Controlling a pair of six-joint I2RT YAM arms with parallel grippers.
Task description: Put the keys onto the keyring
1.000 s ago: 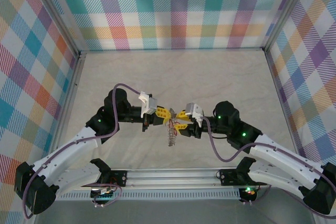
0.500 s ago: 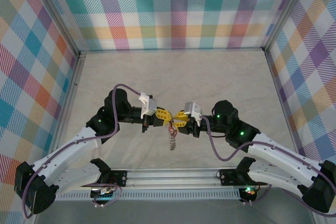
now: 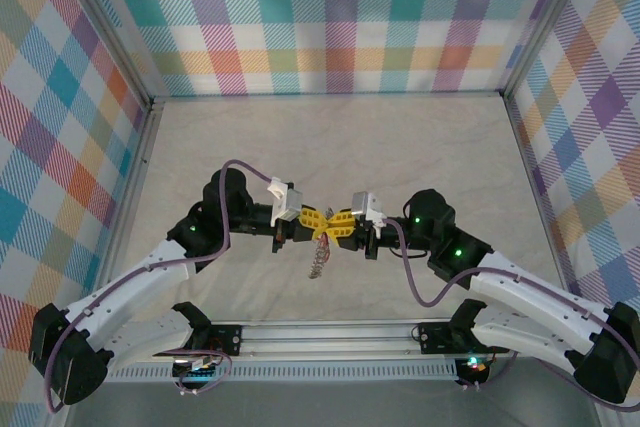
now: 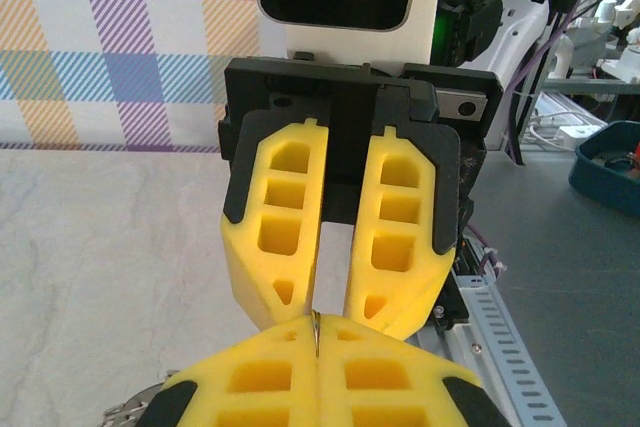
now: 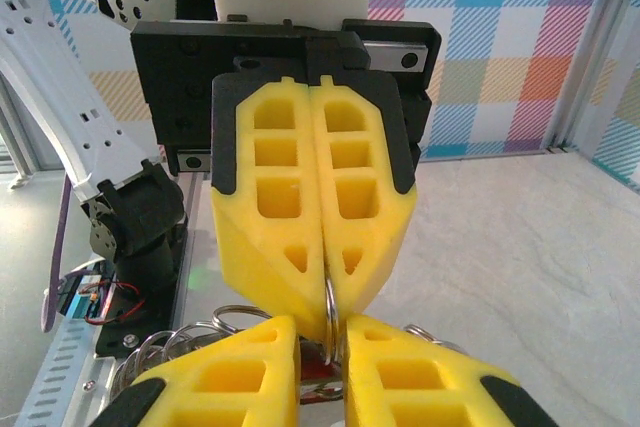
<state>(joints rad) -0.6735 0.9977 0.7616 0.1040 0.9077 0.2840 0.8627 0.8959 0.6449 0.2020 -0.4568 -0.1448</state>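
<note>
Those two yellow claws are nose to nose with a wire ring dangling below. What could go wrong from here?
1. The left gripper pinches only one thin strand of the large grey coiled-wire keyring at its fingertips; a slip could drop the dangling ring.
2. The right gripper meets it tip to tip, part open around the ring's thin wire; a slight misaim could bump fingers and knock the ring loose.

Yellow end effectors, grey keyring, red keys

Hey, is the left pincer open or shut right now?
Shut. In the right wrist view the left pincer's yellow fingers press together, pinching the keyring's thin wire at their tips.
</note>
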